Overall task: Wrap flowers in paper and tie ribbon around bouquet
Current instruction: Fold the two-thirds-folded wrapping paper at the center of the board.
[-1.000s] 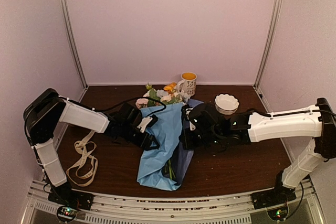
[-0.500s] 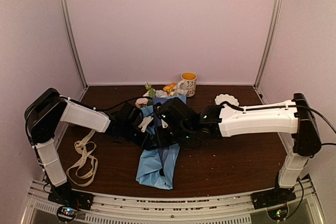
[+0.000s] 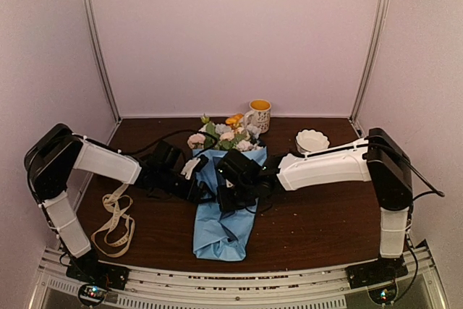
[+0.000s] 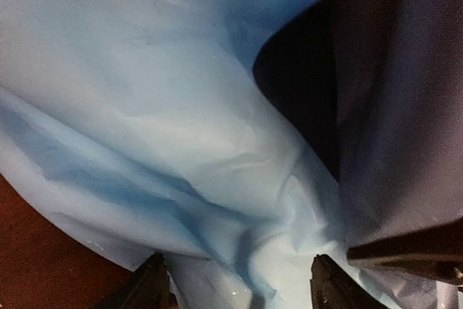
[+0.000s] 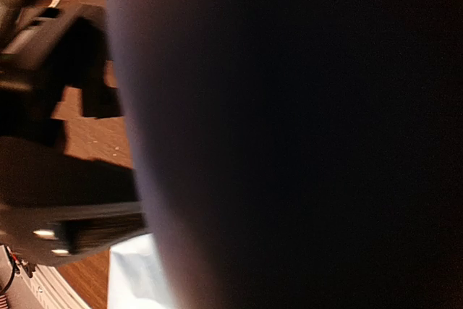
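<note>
The flowers point(image 3: 226, 137) lie with their heads toward the back, their stems hidden inside the paper point(image 3: 217, 233). The paper is folded over them into a long light blue bundle. My left gripper point(image 3: 202, 192) is at the bundle's left edge. In the left wrist view it point(image 4: 239, 291) stands open, with crumpled light blue paper point(image 4: 166, 106) between the jaws. My right gripper point(image 3: 226, 195) rests on the bundle's middle, shut on the paper. The paper's dark side point(image 5: 289, 142) fills the right wrist view and hides the fingers. The ribbon point(image 3: 116, 222) lies looped at the left.
A mug point(image 3: 259, 114) stands at the back beside the flower heads. A white scalloped bowl point(image 3: 312, 140) sits at the back right. The right arm point(image 3: 325, 168) stretches across the table's middle. The cell's walls close off the back and both sides.
My right arm has swept left across the table, pulling the paper's right side over the stems. The bundle is narrower. My left gripper's jaws have spread a little.
</note>
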`<control>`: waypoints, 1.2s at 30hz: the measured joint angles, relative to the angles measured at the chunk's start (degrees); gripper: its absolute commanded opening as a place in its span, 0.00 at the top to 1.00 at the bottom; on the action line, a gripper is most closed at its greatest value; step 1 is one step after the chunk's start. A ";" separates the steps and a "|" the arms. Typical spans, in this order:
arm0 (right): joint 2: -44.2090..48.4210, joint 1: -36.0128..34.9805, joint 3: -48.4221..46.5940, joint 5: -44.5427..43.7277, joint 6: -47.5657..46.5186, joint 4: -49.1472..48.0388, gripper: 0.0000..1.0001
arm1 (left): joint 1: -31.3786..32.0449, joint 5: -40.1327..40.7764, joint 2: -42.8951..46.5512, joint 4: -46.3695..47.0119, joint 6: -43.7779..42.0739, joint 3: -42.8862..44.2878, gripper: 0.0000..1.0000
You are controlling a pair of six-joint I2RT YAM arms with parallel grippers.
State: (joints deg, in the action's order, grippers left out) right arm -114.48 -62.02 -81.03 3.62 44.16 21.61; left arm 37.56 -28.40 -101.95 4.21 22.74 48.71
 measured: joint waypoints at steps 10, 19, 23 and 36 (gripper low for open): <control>-1.62 0.44 -0.07 0.22 0.61 0.50 1.00 | -1.68 0.79 9.05 -2.38 1.60 -2.34 0.39; -7.96 0.66 -9.27 2.47 -1.36 4.02 0.93 | -3.21 2.49 0.57 1.03 1.86 -2.56 0.43; -9.75 0.79 -10.58 4.35 -1.66 3.56 0.57 | -3.23 2.10 0.17 2.43 1.86 -2.60 0.38; -6.60 0.72 -1.92 14.47 -2.45 -14.40 0.00 | -7.15 2.38 11.45 5.57 6.75 -9.20 0.18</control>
State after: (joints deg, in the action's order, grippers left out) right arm -121.08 -61.30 -82.96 18.09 41.71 7.20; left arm 30.41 -26.02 -90.50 9.78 29.50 39.51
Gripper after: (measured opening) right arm 0.999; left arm 0.793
